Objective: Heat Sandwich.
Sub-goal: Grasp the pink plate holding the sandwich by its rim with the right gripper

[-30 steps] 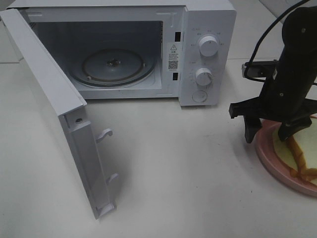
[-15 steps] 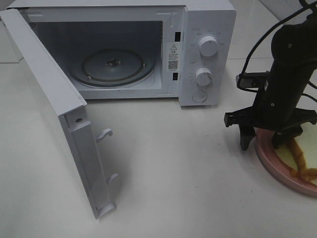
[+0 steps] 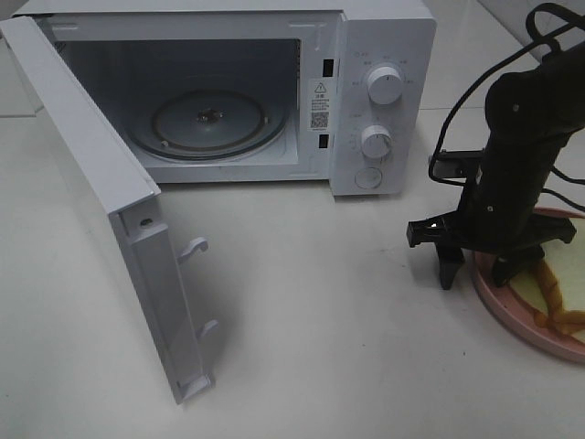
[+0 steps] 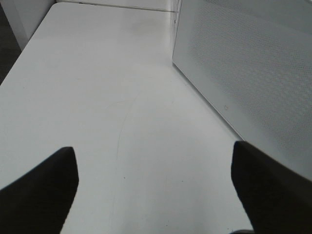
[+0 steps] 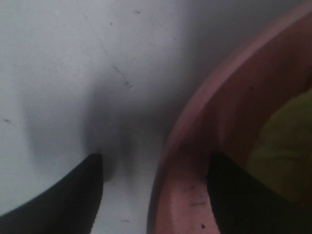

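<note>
Access is already arranged: the white box-shaped microwave oven (image 3: 384,137) stands with its white hinged door (image 3: 101,210) swung wide, baring the round glass turntable (image 3: 210,123) to receive food. The square white-bread sandwich (image 3: 548,288), tan-crusted with pale yellow-green filling, lies on the round pink plate (image 3: 498,306) at the right edge of the pale table (image 3: 320,302), well apart from the oven. The black right gripper (image 3: 475,276) stands astride the plate's near rim, jaws spread, one finger on the table outside and one inside the dish. That suggests it means to pinch the rim and carry plate and sandwich together, sparing the soft bread. The black left gripper (image 4: 153,151) hovers spread wide over bare table beside the oven's perforated wall, gripping nothing.
</note>
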